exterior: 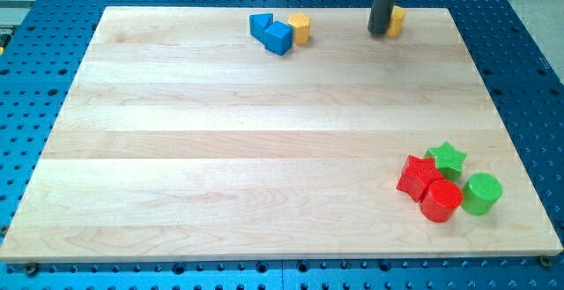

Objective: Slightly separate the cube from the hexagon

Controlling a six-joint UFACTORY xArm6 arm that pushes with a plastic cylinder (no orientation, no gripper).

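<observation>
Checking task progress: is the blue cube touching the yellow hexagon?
Touching. The camera view shows the blue cube pressed against the yellow hexagon, no board visible between them.

Matt pale wood board (264, 140) — smooth plastic-looking red cylinder (441, 201).

Bright, even overhead light falls on the pale wooden board (264, 140), casting only short soft shadows beneath the blocks and the rod, with no harsh glare, slight softness overall, and mild perspective narrowing toward the view's top.
</observation>
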